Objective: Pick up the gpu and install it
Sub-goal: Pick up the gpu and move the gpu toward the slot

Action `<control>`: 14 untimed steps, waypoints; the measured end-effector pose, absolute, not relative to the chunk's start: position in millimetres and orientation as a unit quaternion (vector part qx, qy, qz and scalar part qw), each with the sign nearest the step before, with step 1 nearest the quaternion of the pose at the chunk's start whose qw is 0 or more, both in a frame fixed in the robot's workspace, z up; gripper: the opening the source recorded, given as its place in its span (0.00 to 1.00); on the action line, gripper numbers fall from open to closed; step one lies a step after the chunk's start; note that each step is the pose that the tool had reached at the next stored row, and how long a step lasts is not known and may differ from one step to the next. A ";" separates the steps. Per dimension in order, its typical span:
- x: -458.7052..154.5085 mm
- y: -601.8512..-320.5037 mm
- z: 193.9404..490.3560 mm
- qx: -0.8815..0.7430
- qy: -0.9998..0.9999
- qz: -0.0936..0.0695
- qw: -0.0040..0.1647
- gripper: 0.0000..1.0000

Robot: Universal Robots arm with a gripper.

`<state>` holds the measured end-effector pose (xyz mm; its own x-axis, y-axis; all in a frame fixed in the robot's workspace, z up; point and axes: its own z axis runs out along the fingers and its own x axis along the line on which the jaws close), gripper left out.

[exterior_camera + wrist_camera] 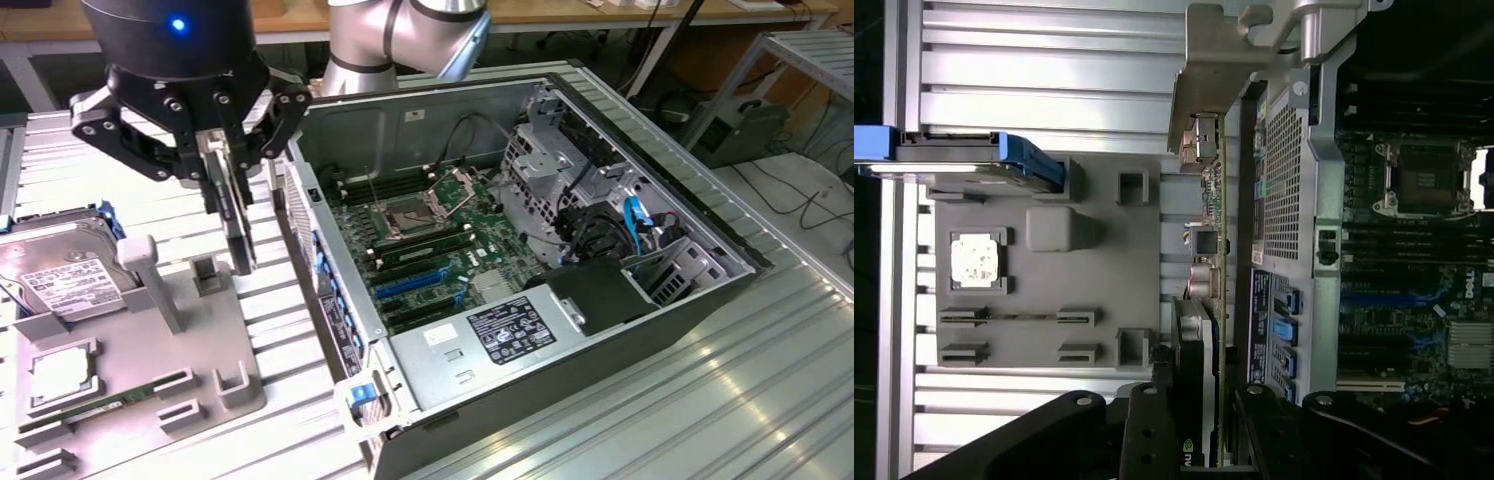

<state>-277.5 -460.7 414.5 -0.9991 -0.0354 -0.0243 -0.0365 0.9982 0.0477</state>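
Observation:
The gpu hangs edge-on, a thin dark card held upright above the grey fixture, just outside the open computer case's wall. My gripper is shut on its upper edge. In the wrist view the gpu runs away from my gripper, and its silver bracket is at the far end. The fingers clamp the card from both sides. It hangs between the fixture and the case, clear of the fixture's slots.
The case lies open with the motherboard and blue expansion slots exposed. The fixture holds a silver hard drive, a square processor chip and a green memory stick. Ribbed metal table surrounds everything.

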 end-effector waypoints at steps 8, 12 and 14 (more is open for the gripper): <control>-271.6 -460.7 423.5 -0.016 1.000 0.024 0.012 0.28; -261.1 -460.7 423.5 -0.016 1.000 0.024 0.012 0.28; -255.7 -460.7 423.4 -0.015 1.000 0.024 0.012 0.28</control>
